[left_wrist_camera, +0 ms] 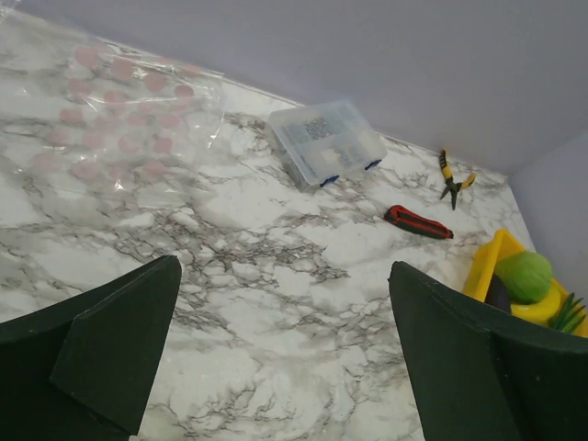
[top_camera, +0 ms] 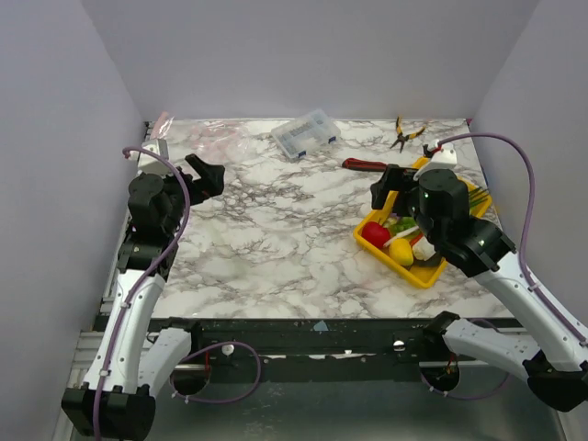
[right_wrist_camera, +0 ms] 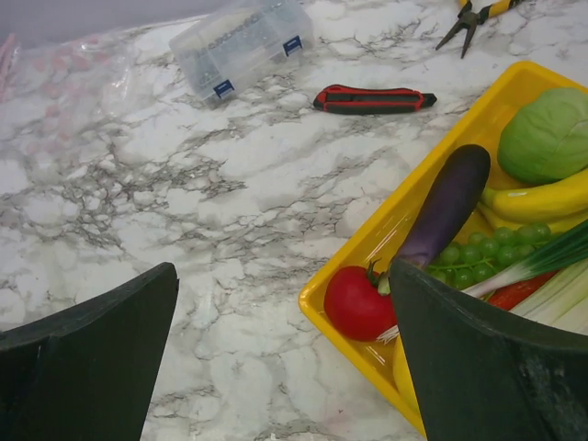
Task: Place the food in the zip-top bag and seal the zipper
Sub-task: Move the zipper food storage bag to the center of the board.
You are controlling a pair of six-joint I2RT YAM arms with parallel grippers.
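Note:
The zip-top bag (top_camera: 209, 140) lies flat at the table's far left, clear with pale pink dots; it also shows in the left wrist view (left_wrist_camera: 129, 119). Its zipper is a faint pink strip (right_wrist_camera: 7, 55) at the bag's left edge. The food sits in a yellow tray (top_camera: 418, 276) at the right: a red tomato (right_wrist_camera: 358, 303), a purple eggplant (right_wrist_camera: 446, 207), a green ball (right_wrist_camera: 547, 136), a yellow piece (right_wrist_camera: 537, 200) and a green-white spring onion (right_wrist_camera: 542, 266). My left gripper (left_wrist_camera: 285, 266) hangs open and empty over bare marble, short of the bag. My right gripper (right_wrist_camera: 283, 268) is open and empty above the tray's left corner.
A rigid clear compartment box (top_camera: 306, 134) stands at the back centre. A red-handled tool (top_camera: 365, 165) lies between it and the tray, and yellow-handled pliers (top_camera: 404, 133) lie at the back right. Grey walls close the table on three sides.

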